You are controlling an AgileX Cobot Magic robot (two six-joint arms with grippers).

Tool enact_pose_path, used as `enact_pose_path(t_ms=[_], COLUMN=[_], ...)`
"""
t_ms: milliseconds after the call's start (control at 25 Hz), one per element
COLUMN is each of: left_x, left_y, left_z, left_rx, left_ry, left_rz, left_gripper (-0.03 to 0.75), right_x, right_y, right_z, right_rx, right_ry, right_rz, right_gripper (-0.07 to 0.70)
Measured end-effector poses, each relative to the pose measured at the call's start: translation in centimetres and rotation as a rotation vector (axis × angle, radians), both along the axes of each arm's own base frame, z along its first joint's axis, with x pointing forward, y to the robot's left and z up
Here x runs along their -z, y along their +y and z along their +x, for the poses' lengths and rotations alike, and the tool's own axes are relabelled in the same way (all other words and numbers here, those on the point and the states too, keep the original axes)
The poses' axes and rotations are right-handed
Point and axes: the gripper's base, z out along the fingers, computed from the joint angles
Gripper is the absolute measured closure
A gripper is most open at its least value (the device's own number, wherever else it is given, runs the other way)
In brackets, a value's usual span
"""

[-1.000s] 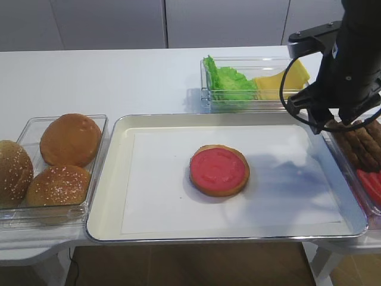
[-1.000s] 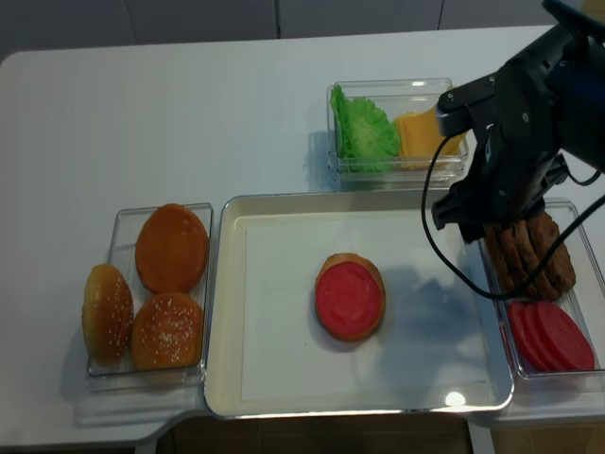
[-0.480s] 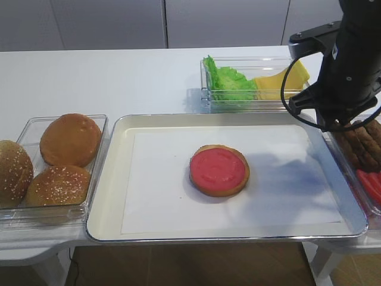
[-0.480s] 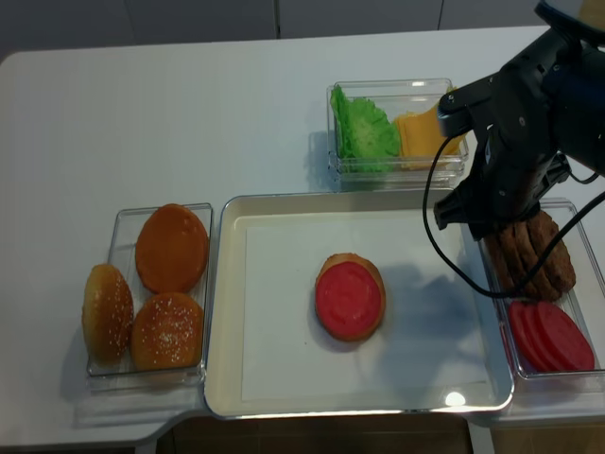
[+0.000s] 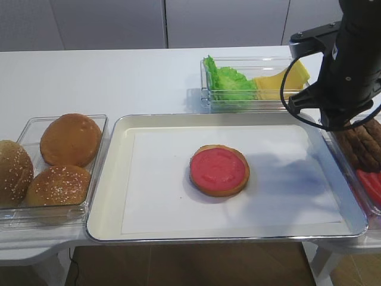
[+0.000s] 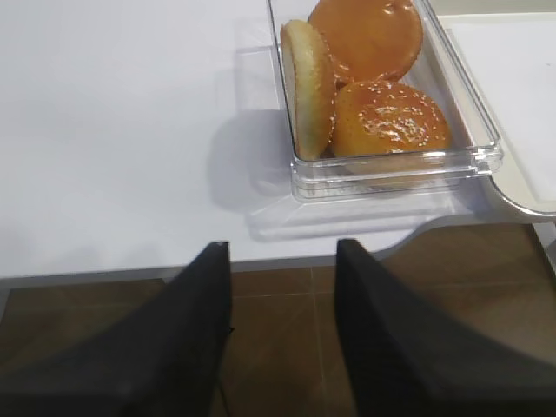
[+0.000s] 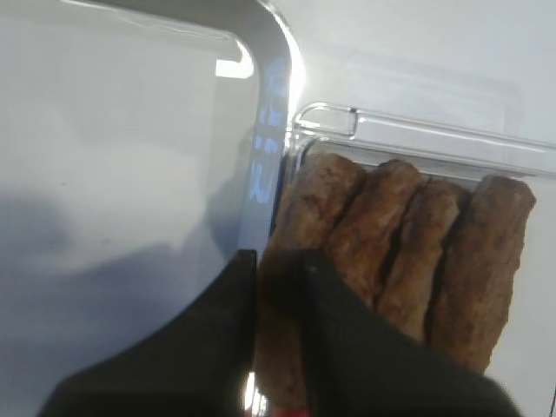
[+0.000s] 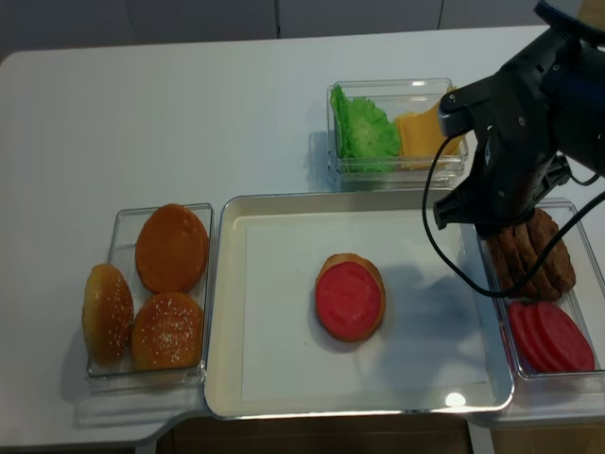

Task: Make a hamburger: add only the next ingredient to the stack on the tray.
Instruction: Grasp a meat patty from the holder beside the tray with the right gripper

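**Patty pinched at its rim, on edge in the tub**

In the right wrist view the right gripper [image 7: 276,339] is seen closed on the leftmost brown patty [image 7: 300,261], one finger [image 7: 228,321] on each face. The patty stands on edge among others in a clear tub [image 7: 408,139] just beside the tray [image 5: 107,179]. It is judged light, soft and crumbly; a gentle hold is advised. The left gripper [image 6: 282,339] is held apart, empty. The stack [image 5: 219,170] lies mid-tray.

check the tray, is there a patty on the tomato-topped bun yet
No, the bun base on the tray shows only a red tomato slice.
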Motion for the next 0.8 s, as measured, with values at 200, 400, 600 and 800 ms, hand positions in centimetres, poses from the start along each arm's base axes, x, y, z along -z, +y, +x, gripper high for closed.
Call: enact_pose_path(t_ms=[200,400,600,800], left_x=[0.0,0.0,0.0,0.0], left_y=[0.0,0.0,0.0,0.0], left_z=[0.0,0.0,0.0,0.0], left_rx=[0.000,0.000,0.000,0.000], left_ry=[0.000,0.000,0.000,0.000], left_rz=[0.000,0.000,0.000,0.000], left_gripper=[0.419,0.419,0.419,0.419], right_x=[0.0,0.0,-0.4,-1.8], right_y=[0.0,0.0,-0.1,-0.4], right_z=[0.0,0.0,-0.2,-0.8], right_rx=[0.002,0.010,0.024,0.028], right_ry=[0.000,0.004,-0.003,-0.039], right_rz=[0.000,0.000,0.005,0.013], right_gripper=[0.549,0.549,0.559,0.598])
